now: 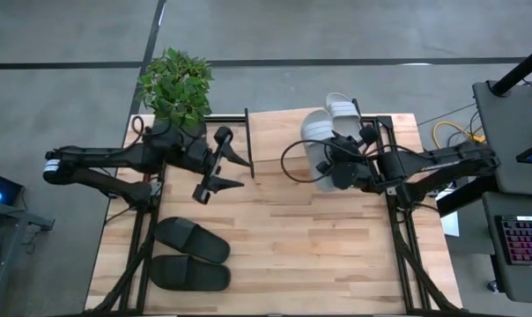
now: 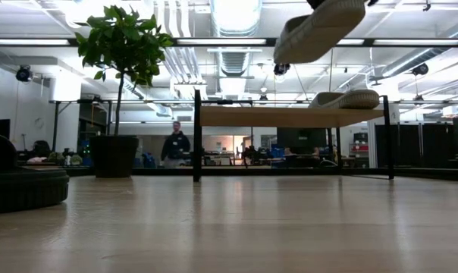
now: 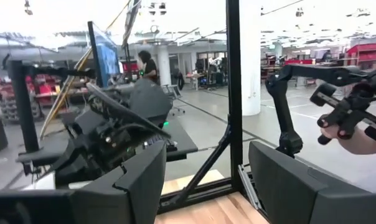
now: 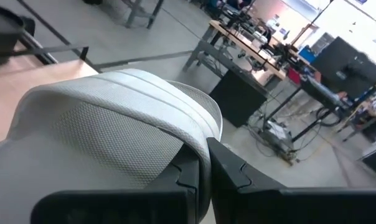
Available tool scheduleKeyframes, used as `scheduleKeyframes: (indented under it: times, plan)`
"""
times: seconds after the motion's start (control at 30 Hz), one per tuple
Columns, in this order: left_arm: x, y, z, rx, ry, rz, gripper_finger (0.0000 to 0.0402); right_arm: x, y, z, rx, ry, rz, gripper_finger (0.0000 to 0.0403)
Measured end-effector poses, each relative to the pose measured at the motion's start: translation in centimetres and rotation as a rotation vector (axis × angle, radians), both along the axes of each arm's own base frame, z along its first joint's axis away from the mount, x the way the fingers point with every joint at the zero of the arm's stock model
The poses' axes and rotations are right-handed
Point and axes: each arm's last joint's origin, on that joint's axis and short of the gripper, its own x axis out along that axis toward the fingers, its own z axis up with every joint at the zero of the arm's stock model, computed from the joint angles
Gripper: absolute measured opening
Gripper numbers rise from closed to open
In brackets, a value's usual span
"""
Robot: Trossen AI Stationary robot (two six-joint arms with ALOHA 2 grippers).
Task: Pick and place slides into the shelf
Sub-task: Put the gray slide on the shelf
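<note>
In the low view a black slide fills the near nine-o'clock edge of the table; seen from above, both black slides lie side by side at seven o'clock. Mid-table, the left gripper hovers with fingers spread, holding nothing. At two o'clock the right gripper pinches a white slide by its strap, lifted above the shelf. The second white slide rests on the shelf's plank. A plant stands at eleven o'clock, with a person far behind.
</note>
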Motion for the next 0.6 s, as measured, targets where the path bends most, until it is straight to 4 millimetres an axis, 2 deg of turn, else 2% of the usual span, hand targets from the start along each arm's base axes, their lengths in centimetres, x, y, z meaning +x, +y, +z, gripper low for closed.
scheduleKeyframes:
  times: [0.17, 0.3, 0.43, 0.6]
  plan:
    - [-0.3, -0.6, -0.4, -0.003, 0.011, 0.011, 0.0215, -0.7, -0.1, -1.2, 0.002, -0.096, 0.098, 0.0008]
    - [-0.3, -0.7, -0.7, -0.005, 0.017, 0.014, 0.0215, -1.0, -0.7, -1.3, -0.055, -0.183, 0.174, 0.0008]
    - [-0.2, -0.6, -1.5, -0.012, 0.037, 0.039, 0.0215, -1.4, -1.8, -1.1, -0.105, -0.210, 0.139, 0.0008]
    - [-0.1, -0.5, -2.2, -0.019, 0.058, 0.075, 0.0215, -1.3, -4.0, -1.3, -0.072, -0.244, 0.132, 0.0008]
